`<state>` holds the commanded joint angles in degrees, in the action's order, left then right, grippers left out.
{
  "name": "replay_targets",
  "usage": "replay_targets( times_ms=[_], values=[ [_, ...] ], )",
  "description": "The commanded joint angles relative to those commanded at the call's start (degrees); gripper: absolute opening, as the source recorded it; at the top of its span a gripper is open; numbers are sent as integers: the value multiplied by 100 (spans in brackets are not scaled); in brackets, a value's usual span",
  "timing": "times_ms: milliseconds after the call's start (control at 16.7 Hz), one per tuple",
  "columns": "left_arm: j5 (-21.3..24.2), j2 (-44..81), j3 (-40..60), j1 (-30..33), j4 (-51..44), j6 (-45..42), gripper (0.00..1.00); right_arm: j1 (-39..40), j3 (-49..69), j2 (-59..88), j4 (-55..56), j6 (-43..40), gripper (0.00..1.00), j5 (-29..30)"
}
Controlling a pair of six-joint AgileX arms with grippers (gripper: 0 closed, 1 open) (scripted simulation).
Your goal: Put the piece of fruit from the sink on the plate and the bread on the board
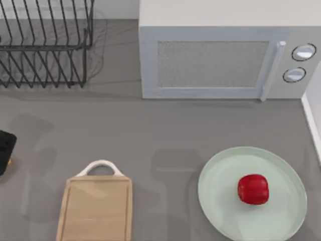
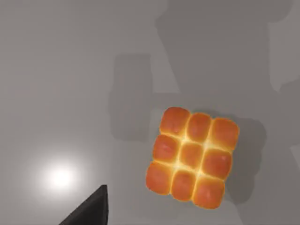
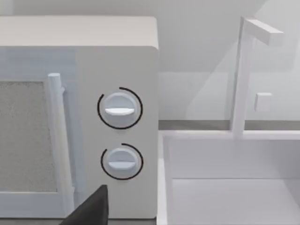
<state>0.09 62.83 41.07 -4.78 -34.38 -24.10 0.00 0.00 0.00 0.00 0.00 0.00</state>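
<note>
The red piece of fruit [image 1: 253, 189] lies on the pale green plate [image 1: 220, 201] at the front right of the table. The wooden board [image 1: 95, 211] lies bare at the front left, its white loop handle pointing to the back. The bread [image 2: 193, 156], a golden-brown block of rolls, rests on the grey surface in the left wrist view, some way below my left gripper [image 2: 89, 211] and apart from it. A dark part of my left arm [image 1: 6, 150] sits at the table's left edge. My right gripper [image 3: 89, 208] faces the microwave and the sink [image 3: 161, 178].
A white microwave [image 1: 220, 55] stands at the back, its dials [image 3: 119, 110] close in the right wrist view. A black wire dish rack [image 1: 45, 45] fills the back left corner. The white sink edge [image 1: 312, 120] runs along the right side, with a faucet [image 3: 241, 79] behind.
</note>
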Motion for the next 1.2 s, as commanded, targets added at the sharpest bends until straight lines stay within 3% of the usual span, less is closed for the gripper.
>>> replay_targets(
  times_ms=[540,1200],
  values=[
    [-9,3602,2469,-289,-1973,-1421,100,0,0,0,0,0,100,0],
    [-16,4097,2642,-315,-1936,-1574,100,0,0,0,0,0,100,0]
  ],
)
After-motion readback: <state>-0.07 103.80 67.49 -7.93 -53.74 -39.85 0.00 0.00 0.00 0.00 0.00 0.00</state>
